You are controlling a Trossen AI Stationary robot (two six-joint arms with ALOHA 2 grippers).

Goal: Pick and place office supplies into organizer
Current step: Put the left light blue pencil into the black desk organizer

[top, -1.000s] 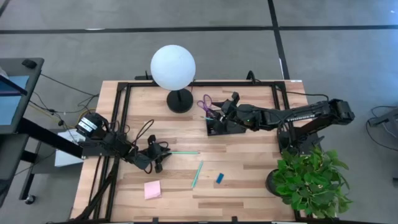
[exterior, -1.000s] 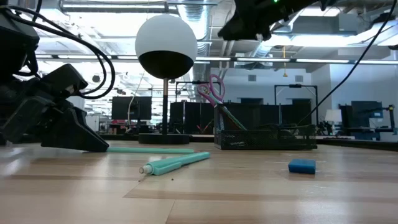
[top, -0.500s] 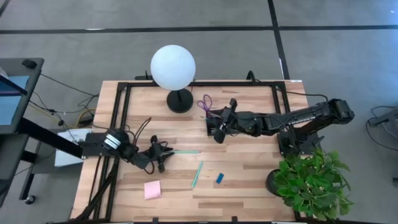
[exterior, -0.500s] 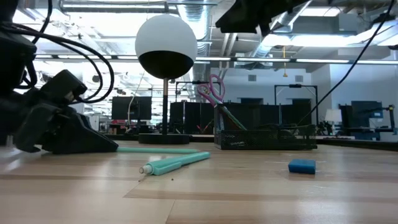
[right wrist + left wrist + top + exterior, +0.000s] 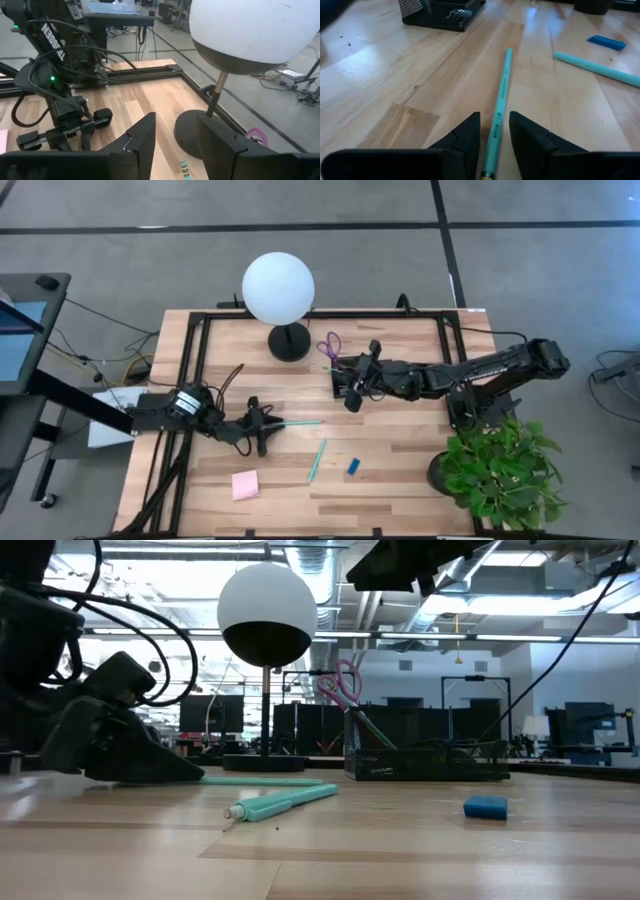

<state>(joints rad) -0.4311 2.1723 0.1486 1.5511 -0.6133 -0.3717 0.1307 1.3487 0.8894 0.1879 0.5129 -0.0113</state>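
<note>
- Left gripper (image 5: 494, 137): low on the surface (image 5: 400, 450), fingers (image 5: 465, 135) apart, straddling one end of a teal pen (image 5: 501, 97) lying flat; not clamped.
- Right gripper (image 5: 352, 392): above the black organizer (image 5: 362, 385), fingers apart, holding nothing.
- Second teal pen (image 5: 317, 460), blue eraser (image 5: 353, 467), pink sticky-note pad (image 5: 245, 484): loose on the surface.
- Purple scissors (image 5: 333, 347): standing in the organizer.

Bright, even overhead light; ceiling strip lights (image 5: 520, 637) glare in the low view; soft shadows on the counter (image 5: 400, 450).
</note>
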